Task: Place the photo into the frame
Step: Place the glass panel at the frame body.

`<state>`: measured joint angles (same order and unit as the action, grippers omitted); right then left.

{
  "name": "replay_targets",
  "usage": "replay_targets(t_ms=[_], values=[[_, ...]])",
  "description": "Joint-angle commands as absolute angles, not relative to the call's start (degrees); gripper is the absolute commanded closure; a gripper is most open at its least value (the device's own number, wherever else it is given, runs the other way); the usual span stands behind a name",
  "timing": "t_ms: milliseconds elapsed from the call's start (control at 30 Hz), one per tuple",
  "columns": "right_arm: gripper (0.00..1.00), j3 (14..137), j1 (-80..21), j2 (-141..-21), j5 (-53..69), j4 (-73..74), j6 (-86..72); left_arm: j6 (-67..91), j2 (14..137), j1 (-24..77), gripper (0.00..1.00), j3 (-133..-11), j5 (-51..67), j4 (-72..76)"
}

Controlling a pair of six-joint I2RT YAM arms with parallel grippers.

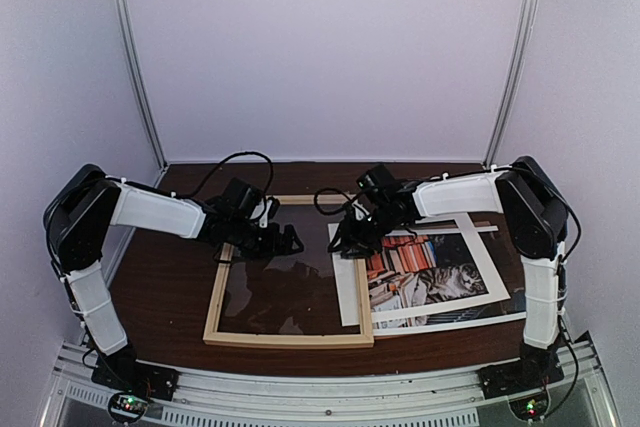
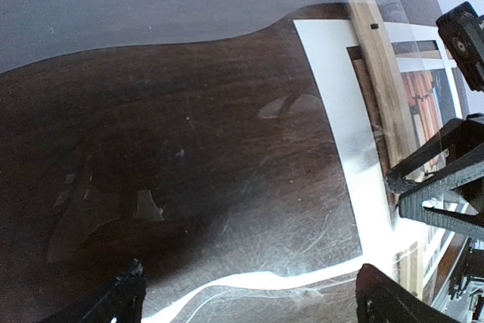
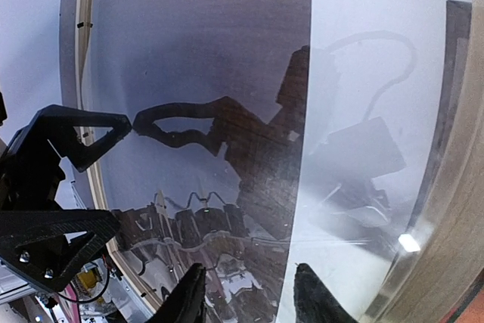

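The frame (image 1: 290,340) of pale wood strips lies flat on the dark table, with a clear reflective sheet (image 1: 280,292) inside it. The photo (image 1: 430,282) of a tabby cat and red-orange books lies face up to its right. Its white left border (image 2: 336,96) reaches under the frame's right strip (image 2: 378,73). My left gripper (image 2: 253,300) hovers wide open over the sheet with nothing in it. My right gripper (image 3: 249,296) is low over the sheet by the photo's white edge (image 3: 363,73). Its fingers are apart and nothing is between them.
Another white-edged sheet (image 1: 450,323) sticks out from under the photo at its near and far sides. Pale enclosure walls with metal posts (image 1: 140,77) close in the back and sides. A metal rail (image 1: 320,387) carrying both arm bases runs along the near table edge.
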<state>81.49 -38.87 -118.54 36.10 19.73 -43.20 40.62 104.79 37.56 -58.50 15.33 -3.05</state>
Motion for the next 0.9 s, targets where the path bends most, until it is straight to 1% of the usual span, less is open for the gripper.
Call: replay_targets(t_ms=[0,533,867], values=[[0.6,80.7,-39.3,-115.8,33.7,20.9,-41.8,40.3,105.5,37.9,0.02,-57.3,14.5,-3.0],[0.59,79.5,-39.2,-112.6,28.9,24.8,-39.2,39.7,105.3,38.1,0.02,-56.6,13.6,-3.2],[0.58,81.2,-39.1,-109.9,21.9,31.7,-34.3,39.4,105.2,38.1,0.03,-57.1,13.6,-3.8]])
